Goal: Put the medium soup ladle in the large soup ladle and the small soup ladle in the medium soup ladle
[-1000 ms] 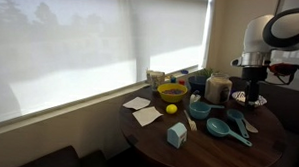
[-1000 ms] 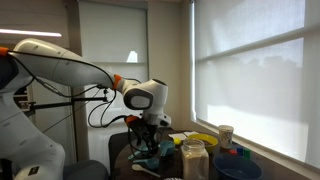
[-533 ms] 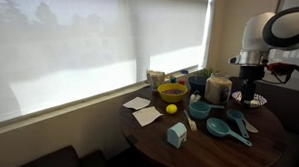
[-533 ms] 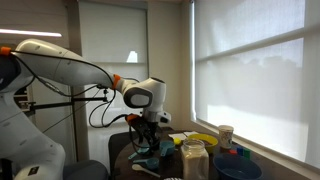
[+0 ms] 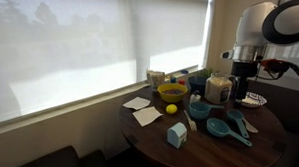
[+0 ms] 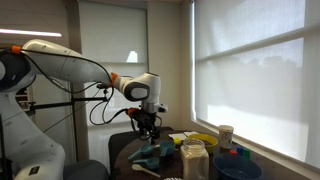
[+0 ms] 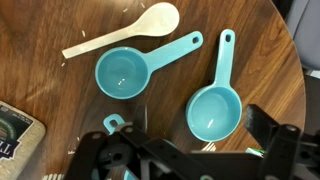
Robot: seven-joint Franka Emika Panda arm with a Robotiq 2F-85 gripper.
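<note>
Three teal-blue ladles lie apart on the round wooden table (image 5: pixel 202 145), none nested. In the wrist view the large ladle (image 7: pixel 213 110) lies bowl up with its handle pointing up. The medium ladle (image 7: pixel 120 72) lies to its left below a white spoon (image 7: pixel 130 35). Only the handle end of the small ladle (image 7: pixel 112 124) shows; the rest is hidden under my gripper. In an exterior view they lie near the table's middle: large (image 5: pixel 218 127), medium (image 5: pixel 199 110), small (image 5: pixel 237 121). My gripper (image 7: pixel 190 150) hangs open and empty above them, and shows in both exterior views (image 5: pixel 241 92) (image 6: pixel 147 128).
A yellow bowl (image 5: pixel 172 92), a small yellow ball (image 5: pixel 172 108), a lidded jar (image 5: pixel 218 89), cups (image 5: pixel 156 80), white napkins (image 5: pixel 145 115) and a pale blue carton (image 5: pixel 177 135) stand around the ladles. The jar (image 7: pixel 15 130) lies at the wrist view's left edge.
My gripper has risen from just above the table's far side and shifted toward the jar. The ladles have not moved.
</note>
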